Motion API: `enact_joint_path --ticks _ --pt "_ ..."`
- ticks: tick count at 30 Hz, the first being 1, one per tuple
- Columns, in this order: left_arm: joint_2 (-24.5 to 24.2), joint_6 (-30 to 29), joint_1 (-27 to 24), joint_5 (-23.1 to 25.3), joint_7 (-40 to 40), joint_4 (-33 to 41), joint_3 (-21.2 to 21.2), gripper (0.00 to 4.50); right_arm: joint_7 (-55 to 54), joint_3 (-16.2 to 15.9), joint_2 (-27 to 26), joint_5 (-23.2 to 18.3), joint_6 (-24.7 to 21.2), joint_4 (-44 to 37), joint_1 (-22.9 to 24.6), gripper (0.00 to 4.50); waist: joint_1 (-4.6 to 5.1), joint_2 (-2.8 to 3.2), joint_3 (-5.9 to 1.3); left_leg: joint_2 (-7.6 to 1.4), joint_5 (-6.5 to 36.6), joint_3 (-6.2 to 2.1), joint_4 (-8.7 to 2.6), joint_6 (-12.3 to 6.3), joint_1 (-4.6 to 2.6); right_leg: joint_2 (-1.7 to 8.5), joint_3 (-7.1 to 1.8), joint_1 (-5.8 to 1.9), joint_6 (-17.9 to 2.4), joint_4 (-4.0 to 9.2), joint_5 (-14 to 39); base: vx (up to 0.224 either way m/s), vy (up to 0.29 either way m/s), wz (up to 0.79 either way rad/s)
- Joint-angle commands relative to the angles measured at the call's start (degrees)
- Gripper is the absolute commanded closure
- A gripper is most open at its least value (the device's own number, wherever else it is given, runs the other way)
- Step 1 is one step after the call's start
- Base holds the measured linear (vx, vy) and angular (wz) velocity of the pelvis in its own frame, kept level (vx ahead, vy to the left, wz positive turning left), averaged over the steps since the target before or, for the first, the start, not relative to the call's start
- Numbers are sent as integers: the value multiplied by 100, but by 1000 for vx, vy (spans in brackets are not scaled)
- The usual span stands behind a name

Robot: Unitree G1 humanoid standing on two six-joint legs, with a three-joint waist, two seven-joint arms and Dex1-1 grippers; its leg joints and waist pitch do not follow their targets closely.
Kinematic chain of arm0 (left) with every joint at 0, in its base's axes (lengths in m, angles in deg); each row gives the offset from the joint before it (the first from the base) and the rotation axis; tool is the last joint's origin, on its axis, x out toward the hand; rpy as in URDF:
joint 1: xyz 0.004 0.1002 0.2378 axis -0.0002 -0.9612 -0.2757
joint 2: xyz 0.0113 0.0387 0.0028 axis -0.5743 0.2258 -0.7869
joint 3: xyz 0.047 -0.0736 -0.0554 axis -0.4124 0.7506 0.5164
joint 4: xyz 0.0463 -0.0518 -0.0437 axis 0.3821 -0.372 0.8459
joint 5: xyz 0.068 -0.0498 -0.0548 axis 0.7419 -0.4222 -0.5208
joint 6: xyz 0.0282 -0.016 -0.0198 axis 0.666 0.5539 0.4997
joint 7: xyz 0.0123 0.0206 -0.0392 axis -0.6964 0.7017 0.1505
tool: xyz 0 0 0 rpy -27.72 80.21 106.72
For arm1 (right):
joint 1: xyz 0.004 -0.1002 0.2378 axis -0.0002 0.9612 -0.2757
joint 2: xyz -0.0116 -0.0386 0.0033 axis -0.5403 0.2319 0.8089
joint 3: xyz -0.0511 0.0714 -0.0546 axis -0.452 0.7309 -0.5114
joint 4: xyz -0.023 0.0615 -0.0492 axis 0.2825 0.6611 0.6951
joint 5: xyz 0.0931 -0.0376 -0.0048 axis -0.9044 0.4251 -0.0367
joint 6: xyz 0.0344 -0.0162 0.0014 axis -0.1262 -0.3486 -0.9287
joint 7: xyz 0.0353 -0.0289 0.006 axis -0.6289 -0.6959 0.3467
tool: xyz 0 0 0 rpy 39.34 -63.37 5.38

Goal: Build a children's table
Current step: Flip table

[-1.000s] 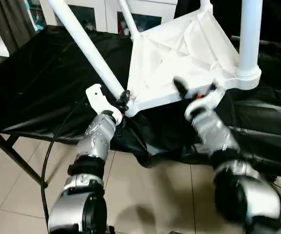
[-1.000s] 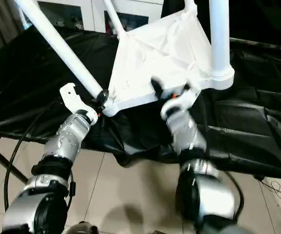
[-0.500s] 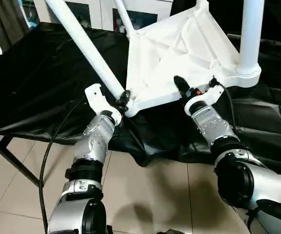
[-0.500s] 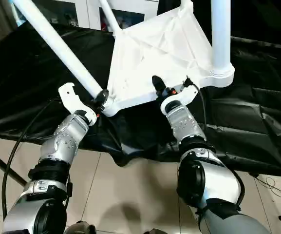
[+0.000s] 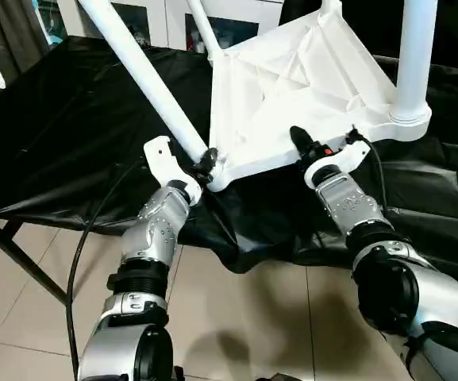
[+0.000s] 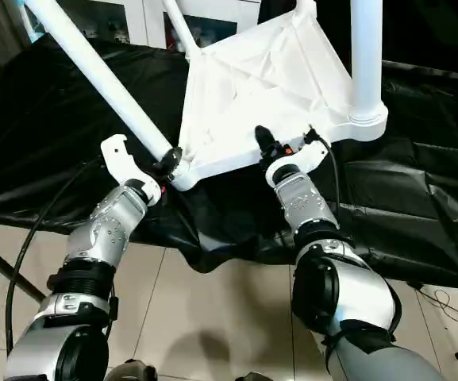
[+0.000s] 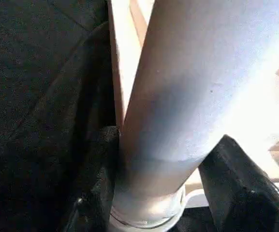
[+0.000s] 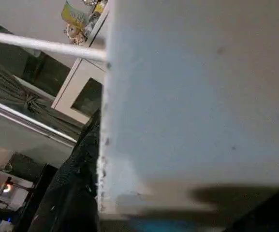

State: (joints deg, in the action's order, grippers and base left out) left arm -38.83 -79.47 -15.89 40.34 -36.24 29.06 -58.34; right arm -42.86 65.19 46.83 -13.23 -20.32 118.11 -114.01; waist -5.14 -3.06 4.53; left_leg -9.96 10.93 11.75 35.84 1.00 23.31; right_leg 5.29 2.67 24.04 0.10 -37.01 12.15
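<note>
Four white legs point up and outward from the children's table (image 5: 292, 87), which lies upside down and tilted on the black-draped worktop (image 5: 62, 119), rimmed underside facing us. Left claw (image 6: 169, 165) is clamped around the base of the near-left leg (image 5: 145, 75), right at the corner socket. Right claw (image 5: 302, 144) sits at the table's near rim beside the near-right leg (image 5: 413, 63); whether it's clenched, I cannot tell. White cabinet (image 5: 165, 12) stands behind.
</note>
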Motion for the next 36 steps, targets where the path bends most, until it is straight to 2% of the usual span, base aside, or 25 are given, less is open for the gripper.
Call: enact_joint_path --ticks 1,3,6,12,13,14,15,20,21,22,23,24,25,26,28,30,32,33,34,36 --pt "86 -32 74 -197 -105 131 -23 191 -14 -87 187 166 234 -29 -186 240 2 -6 -514 -337 -250 -108 -330 -911 -203 347 -200 -332 -1947 275 -855 0 0 0" --pt "49 -68 57 -202 -80 155 0 156 -30 -101 219 280 334 -26 -232 249 1 -7 -518 -334 -259 -110 -329 -917 -198 347 -200 -342 -1950 271 -875 0 0 0" --pt "-35 -170 -6 -202 -111 312 -19 149 -98 -164 264 388 478 -68 -265 260 5 -12 -517 -333 -232 -108 -332 -897 -199 345 -198 -341 -1961 272 -839 0 0 0" --pt "-323 -539 -276 -210 -24 771 15 92 -274 -172 432 507 759 -188 -324 264 14 13 -503 -338 -205 -105 -334 -876 -199 333 -197 -326 -1944 270 -767 0 0 0" --pt "-361 -623 -335 -210 -23 864 -2 81 -322 -174 465 532 813 -202 -328 264 8 15 -500 -341 -162 -101 -336 -843 -203 333 -200 -324 -1936 273 -710 0 0 0" --pt "-392 -697 -402 -237 -19 972 -7 73 -352 -155 501 539 858 -220 -336 264 -2 62 -497 -342 -144 -104 -339 -821 -205 332 -199 -320 -1933 273 -698 0 0 0" --pt "-409 -745 -445 -258 -17 1041 -9 67 -370 -140 524 542 885 -230 -343 264 9 47 -495 -338 -127 -98 -340 -812 -209 318 -199 -315 -1920 284 -694 0 0 0" --pt "-572 -1271 -800 -212 -101 1504 -226 32 -436 -160 710 645 1022 -375 -398 265 -20 76 -491 -340 44 -89 -350 -666 -237 298 -202 -299 -1857 291 -624 0 0 0" --pt "-637 -1412 -891 -178 -178 1610 -350 29 -446 -173 749 686 1058 -416 -408 265 -20 68 -486 -330 59 -86 -351 -656 -227 291 -204 -304 -1842 295 -620 0 0 0" --pt "-731 -1483 -1002 -84 -323 1728 -554 18 -452 -196 786 729 1080 -468 -414 265 -41 101 -492 -329 41 -100 -355 -622 -213 289 -199 -311 -1766 288 -612 0 0 0" --pt "-731 -1483 -1002 -84 -323 1728 -554 12 -452 -196 786 729 1080 -468 -414 265 -43 92 -493 -323 30 -96 -352 -618 -217 284 -197 -311 -1743 289 -609 0 0 0" --pt "-879 -1543 -1154 75 -548 1900 -883 8 -468 -280 846 821 1126 -552 -410 266 -71 119 -499 -325 -12 -106 -352 -612 -234 281 -191 -297 -1707 289 -609 0 0 0" --pt "-1015 -1565 -1274 224 -751 2069 -1194 8 -507 -359 898 902 1162 -632 -396 266 -64 106 -496 -331 -29 -101 -351 -613 -225 282 -196 -298 -1703 284 -614 0 0 0" --pt "-1031 -1568 -1288 242 -776 2090 -1232 8 -512 -369 904 912 1167 -641 -394 266 -81 132 -488 -330 -24 -99 -355 -583 -235 276 -191 -279 -1683 293 -581 0 0 0" --pt "-1205 -1649 -1417 343 -1002 2374 -1595 8 -550 -394 944 978 1174 -759 -371 266 -76 138 -489 -322 -41 -101 -358 -539 -212 270 -191 -293 -1682 276 -666 0 0 0" --pt "-1205 -1649 -1417 343 -1002 2374 -1595 8 -550 -394 944 978 1174 -759 -371 268 -67 127 -489 -305 -35 -92 -352 -510 -204 271 -196 -303 -1696 269 -729 0 0 0" --pt "-1392 -1442 -1507 551 -1257 2714 -1986 8 -579 -481 982 1071 1168 -931 -310 271 -44 140 -490 -295 -3 -104 -358 -491 -170 281 -198 -338 -1694 263 -761 0 0 0" --pt "-1445 -1185 -1523 636 -1427 2893 -2138 8 -600 -549 1001 1141 1141 -1074 -243 271 -39 129 -489 -298 16 -107 -359 -504 -179 278 -194 -334 -1680 282 -747 0 0 0" --pt "-1474 -925 -1519 691 -1581 3029 -2240 8 -622 -623 1019 1216 1112 -1217 -172 272 -33 117 -500 -300 -52 -117 -352 -552 -168 294 -195 -356 -1680 274 -785 0 0 0" --pt "-1473 -568 -1487 673 -1809 3258 -2312 8 -675 -732 1036 1323 1024 -1537 -4 272 -27 123 -507 -297 -202 -107 -334 -591 -170 280 -196 -351 -1696 254 -941 0 0 0"
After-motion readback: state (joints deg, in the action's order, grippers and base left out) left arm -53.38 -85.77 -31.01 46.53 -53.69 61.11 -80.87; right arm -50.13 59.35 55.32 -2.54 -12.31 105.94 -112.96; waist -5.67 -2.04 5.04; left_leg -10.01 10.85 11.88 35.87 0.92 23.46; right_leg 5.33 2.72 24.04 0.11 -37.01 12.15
